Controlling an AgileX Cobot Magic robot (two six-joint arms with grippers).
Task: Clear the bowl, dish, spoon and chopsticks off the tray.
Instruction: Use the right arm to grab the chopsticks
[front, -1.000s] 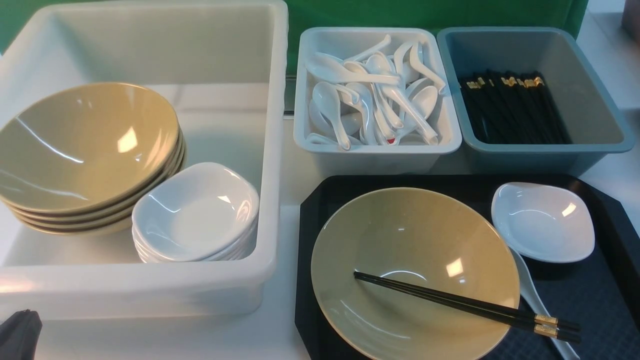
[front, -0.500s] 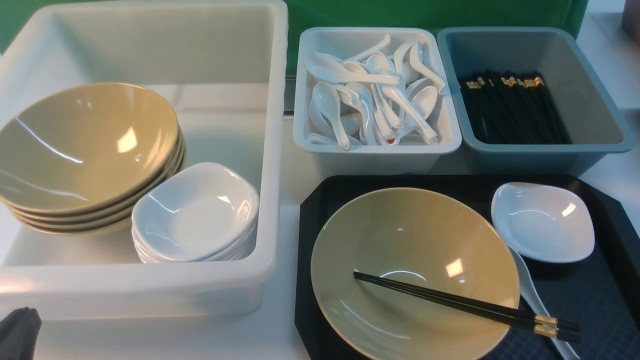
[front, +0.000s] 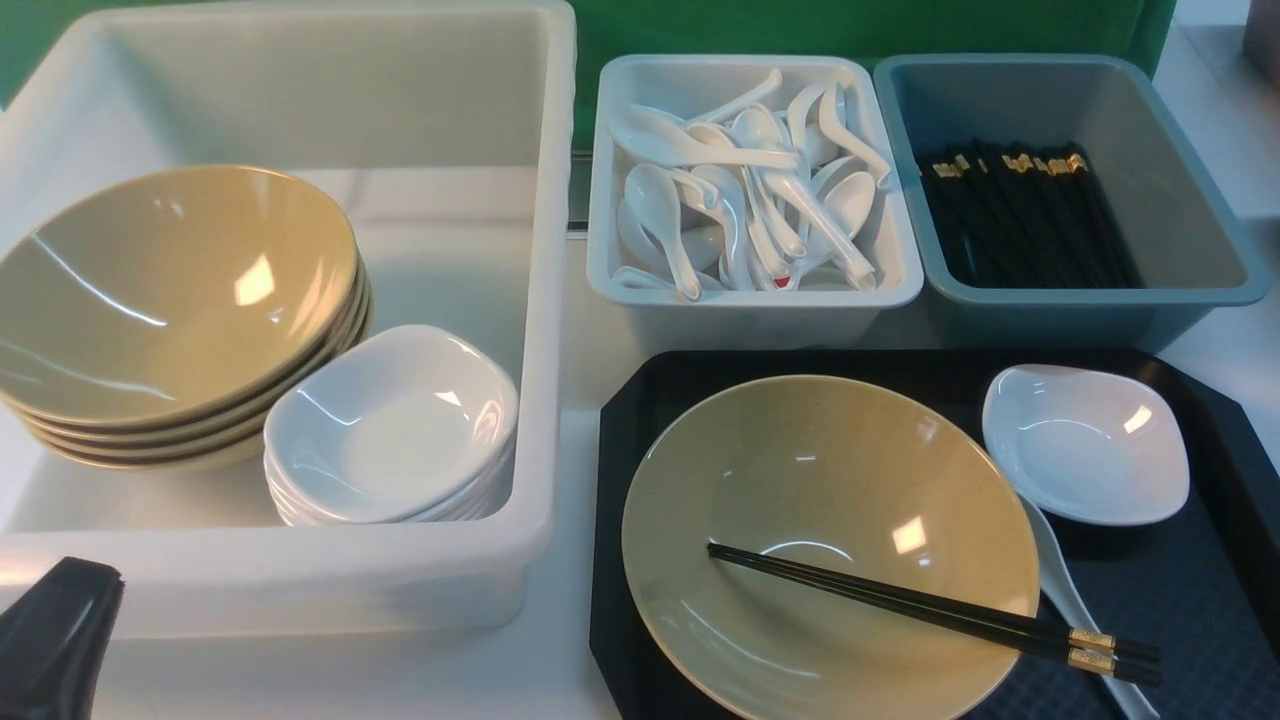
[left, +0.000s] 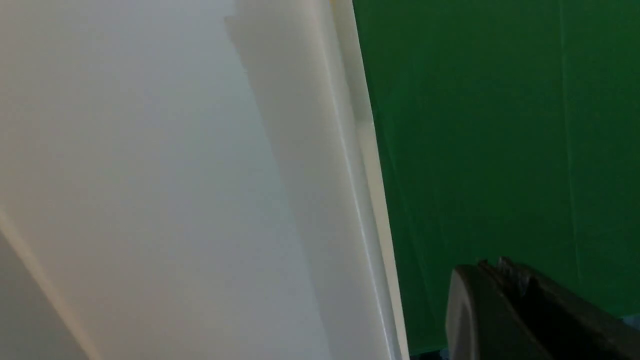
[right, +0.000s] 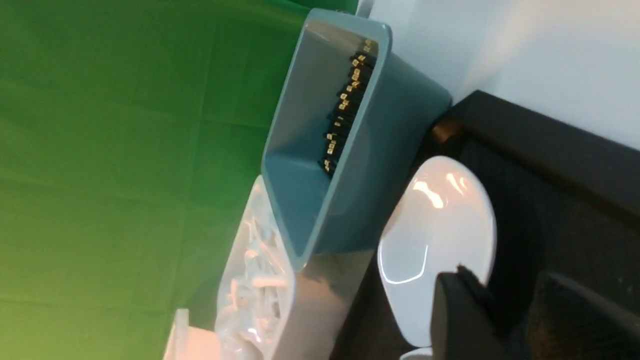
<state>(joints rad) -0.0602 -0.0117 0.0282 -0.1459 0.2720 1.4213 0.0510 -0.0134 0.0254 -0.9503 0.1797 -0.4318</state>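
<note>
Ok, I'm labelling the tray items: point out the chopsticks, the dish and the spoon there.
chopsticks (front: 935, 606), front view, middle of the shafts.
dish (front: 1085, 445), front view, centre of its well.
spoon (front: 1055, 575), front view, visible side of its scoop.

tray (front: 1200, 600): no text readable
white tub (front: 545, 300): no label readable
spoon bin (front: 750, 322): no brand or number readable

Lab test setup, green backdrop (front: 800, 25), sorting bins (front: 750, 305)

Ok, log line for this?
on tray: bowl, dish, spoon, chopsticks | left pincer: by white tub | right pincer: open, near dish
</note>
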